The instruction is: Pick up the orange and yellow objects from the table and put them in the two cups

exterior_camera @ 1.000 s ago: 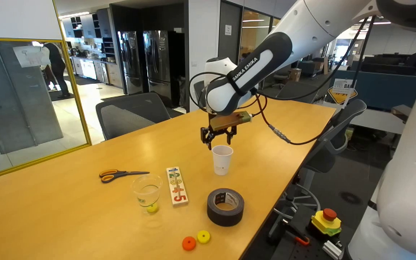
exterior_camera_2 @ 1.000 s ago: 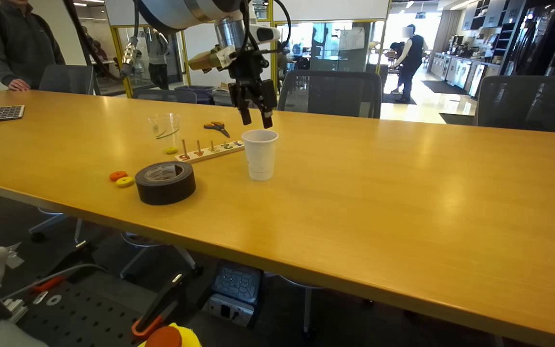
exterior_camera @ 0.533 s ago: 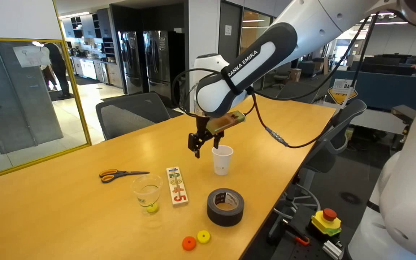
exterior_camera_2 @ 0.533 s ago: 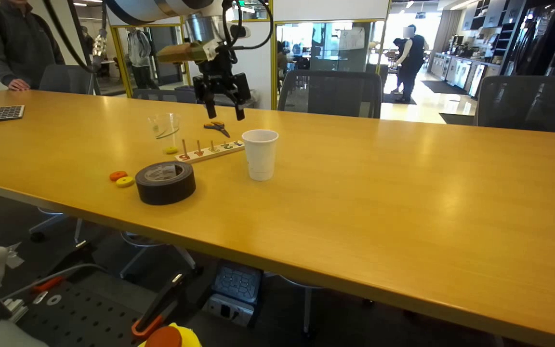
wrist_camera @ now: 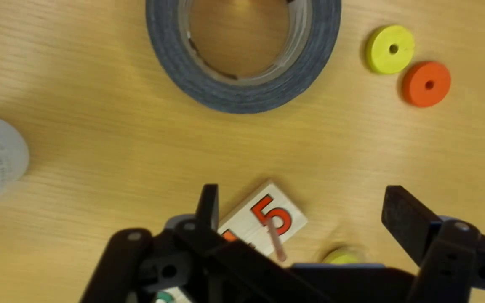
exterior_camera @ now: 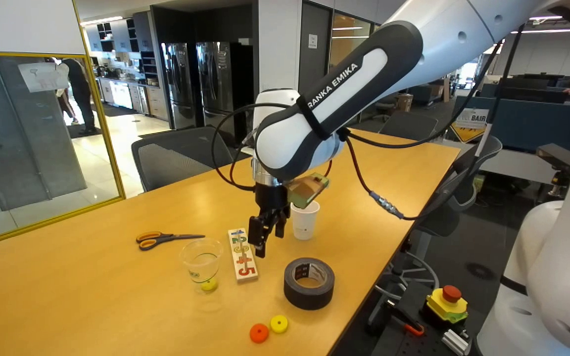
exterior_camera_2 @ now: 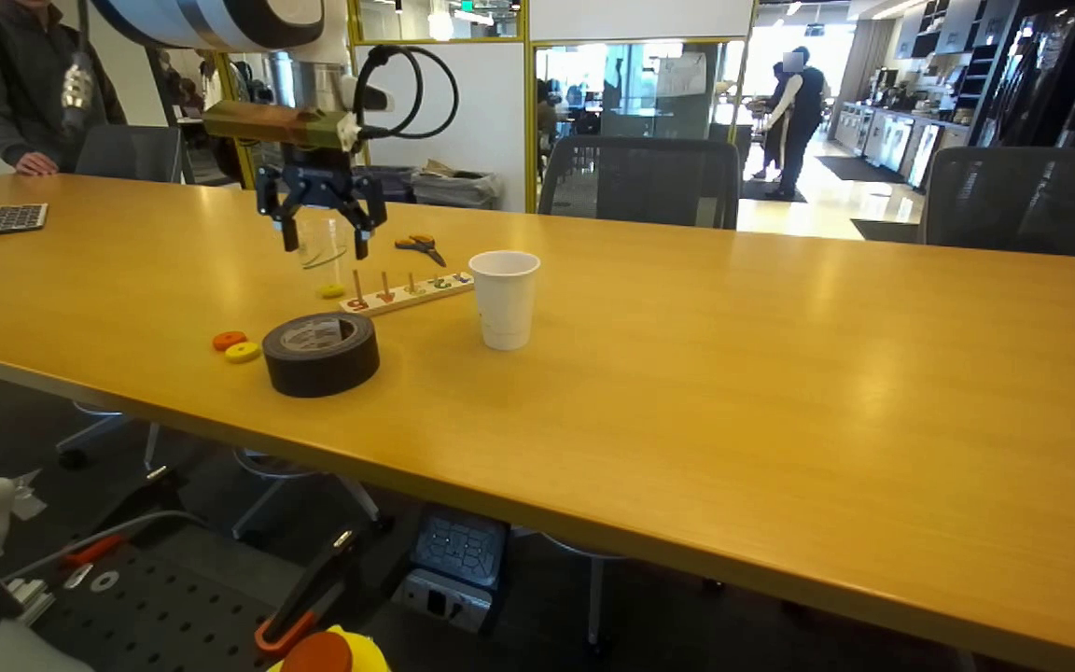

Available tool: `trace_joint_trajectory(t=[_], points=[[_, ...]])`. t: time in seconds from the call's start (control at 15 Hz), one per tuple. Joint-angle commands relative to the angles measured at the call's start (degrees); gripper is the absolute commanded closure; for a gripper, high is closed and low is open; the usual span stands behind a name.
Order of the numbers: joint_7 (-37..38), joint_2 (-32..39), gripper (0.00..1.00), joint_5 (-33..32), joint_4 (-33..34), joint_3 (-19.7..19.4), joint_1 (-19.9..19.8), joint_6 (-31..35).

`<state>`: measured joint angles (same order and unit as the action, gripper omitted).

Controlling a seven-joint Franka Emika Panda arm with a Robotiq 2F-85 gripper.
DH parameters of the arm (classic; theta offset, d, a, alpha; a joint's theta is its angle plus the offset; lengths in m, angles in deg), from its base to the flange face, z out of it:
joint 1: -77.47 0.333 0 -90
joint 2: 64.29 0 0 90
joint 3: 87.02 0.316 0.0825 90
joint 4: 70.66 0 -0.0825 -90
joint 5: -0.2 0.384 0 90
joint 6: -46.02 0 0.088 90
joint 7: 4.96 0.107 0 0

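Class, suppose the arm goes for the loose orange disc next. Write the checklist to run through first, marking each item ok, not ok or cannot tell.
1. Fingers open, holding nothing: ok.
2. Fingers lined up over the orange disc: not ok, it lies off to one side.
3. Room for a finger between it and the loose yellow disc: cannot tell, they lie close together.
4. Tape roll apart from both discs: ok.
5. White cup upright: ok.
6. Clear cup upright: ok; a second yellow disc shows through its lower part.
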<state>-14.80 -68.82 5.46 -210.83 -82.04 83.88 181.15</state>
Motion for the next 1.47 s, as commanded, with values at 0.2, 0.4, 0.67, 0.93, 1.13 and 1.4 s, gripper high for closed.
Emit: trace_joint_trajectory(t=[0.2, 0.4, 0.67, 0.93, 1.13, 1.4], points=[[-18.7, -2.4, 0.0, 3.8, -6.0, 1.5, 3.8, -0.7], [-26.1, -1.6, 0.0, 4.3, -7.8, 2.6, 5.8, 0.5], [-36.2, -1.5, 0.0, 7.4, -10.1, 3.8, 8.0, 1.9], [-42.1, -2.3, 0.0, 8.9, -13.8, 5.2, 9.5, 7.5], [-44.4, -2.5, 0.0, 9.7, -16.4, 5.8, 10.4, 12.6], [-45.8, -1.8, 0.0, 9.5, -18.6, 5.9, 10.9, 19.2]])
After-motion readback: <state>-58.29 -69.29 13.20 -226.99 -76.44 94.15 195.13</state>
